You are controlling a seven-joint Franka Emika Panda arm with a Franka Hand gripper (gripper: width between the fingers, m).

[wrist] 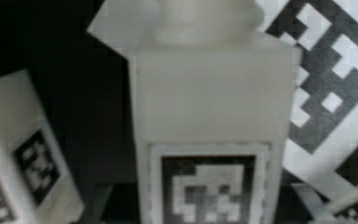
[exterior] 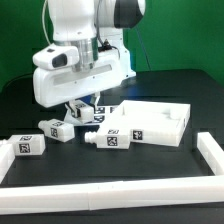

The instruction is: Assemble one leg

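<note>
In the wrist view one white leg (wrist: 201,100) fills the middle, its threaded tip pointing away and a black-and-white tag near my jaws. My gripper (wrist: 202,214) is closed round its tagged end, with dark finger edges tight against both sides. In the exterior view the gripper (exterior: 86,107) is low over the black table, just to the exterior view's left of the white tray-like tabletop (exterior: 152,131); the held leg is mostly hidden by the hand. Three other legs lie nearby (exterior: 25,146), (exterior: 55,130), (exterior: 112,140).
A white U-shaped fence runs along the front (exterior: 100,192) and up both sides of the exterior view. In the wrist view another tagged leg (wrist: 19,150) lies close beside the held one, and a large tagged white part (wrist: 327,70) lies on its other side.
</note>
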